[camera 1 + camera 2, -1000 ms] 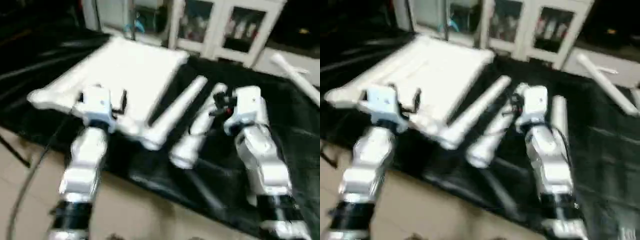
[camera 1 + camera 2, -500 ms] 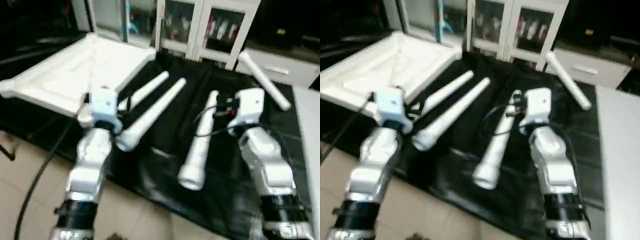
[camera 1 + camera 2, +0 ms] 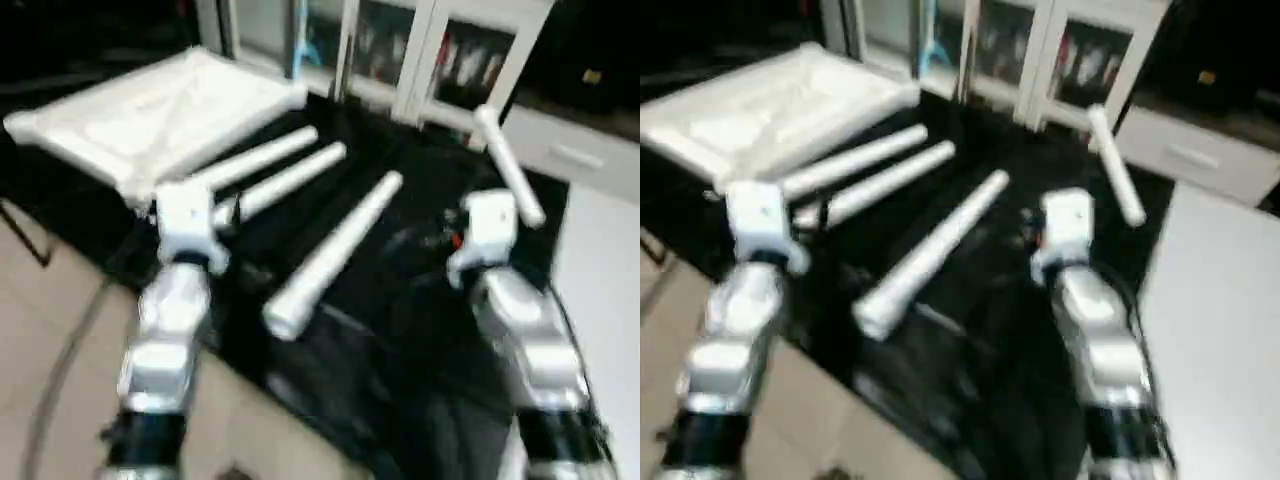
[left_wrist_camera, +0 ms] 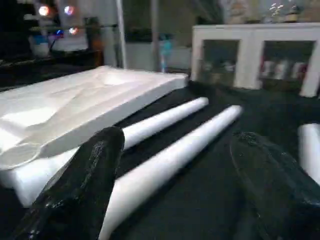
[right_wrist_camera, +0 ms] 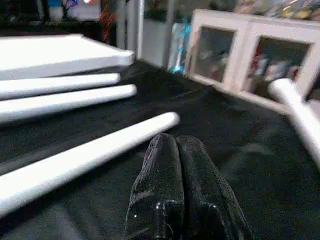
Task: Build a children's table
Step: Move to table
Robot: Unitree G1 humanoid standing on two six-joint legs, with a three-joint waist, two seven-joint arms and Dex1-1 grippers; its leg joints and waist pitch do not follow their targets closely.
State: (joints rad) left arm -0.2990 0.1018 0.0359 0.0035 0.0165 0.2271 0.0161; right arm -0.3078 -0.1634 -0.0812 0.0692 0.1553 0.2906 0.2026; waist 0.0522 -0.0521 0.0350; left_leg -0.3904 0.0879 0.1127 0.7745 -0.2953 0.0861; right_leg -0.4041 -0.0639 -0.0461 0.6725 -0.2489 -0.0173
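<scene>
The children's table top (image 3: 160, 110) lies underside up at the far left of the black-covered bench. Two white legs (image 3: 262, 158) (image 3: 295, 180) lie side by side next to it. A third leg (image 3: 330, 250) lies alone in the middle, and a fourth (image 3: 508, 165) lies at the far right. My left gripper (image 4: 178, 137) is open and holds nothing. It hovers low at the near ends of the paired legs, with one leg (image 4: 170, 160) running away between its fingers (image 4: 90, 180). My right gripper (image 5: 175, 145) is shut and empty, a little right of the third leg (image 5: 85, 155).
A white cabinet (image 3: 440, 60) with glass doors stands behind the bench. The bench's near edge (image 3: 230, 350) drops to a tiled floor (image 3: 50, 350) at the left. A pale flat surface (image 3: 600, 270) borders the black cloth on the right.
The camera has swung, so the whole scene has shifted. My right gripper now stands farther from the middle leg than before. Both grippers keep the same state.
</scene>
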